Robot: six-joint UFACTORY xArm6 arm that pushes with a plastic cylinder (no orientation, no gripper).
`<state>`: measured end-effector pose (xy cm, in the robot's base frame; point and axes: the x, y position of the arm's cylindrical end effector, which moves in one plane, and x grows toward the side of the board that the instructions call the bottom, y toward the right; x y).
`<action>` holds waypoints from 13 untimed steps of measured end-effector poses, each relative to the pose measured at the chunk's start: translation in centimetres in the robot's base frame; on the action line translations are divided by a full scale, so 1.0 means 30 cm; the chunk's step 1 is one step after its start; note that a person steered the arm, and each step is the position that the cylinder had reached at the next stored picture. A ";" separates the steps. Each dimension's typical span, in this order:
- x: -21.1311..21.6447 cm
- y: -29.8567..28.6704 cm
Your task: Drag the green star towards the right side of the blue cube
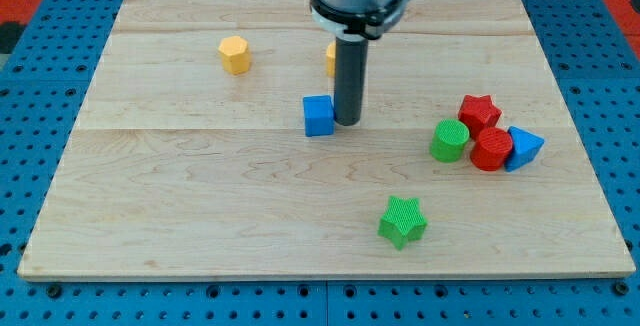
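The green star (pixel 402 221) lies near the wooden board's (pixel 200 206) bottom edge, well apart from the blue cube (pixel 318 116), while my tip (pixel 347 121), a bare rod without jaws, stands just beside the cube's right face.

1 cam, high front, whole board (pixel 200 216).
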<state>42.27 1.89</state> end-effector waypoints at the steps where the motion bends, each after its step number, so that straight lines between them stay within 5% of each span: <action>1: 0.004 -0.175; 3: -0.011 -0.573; 5: 0.230 0.168; 7: 0.395 0.415; 9: 0.519 0.257; 11: 0.317 -0.191; 12: 0.422 -0.086; 13: 0.431 -0.231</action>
<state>55.19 -5.03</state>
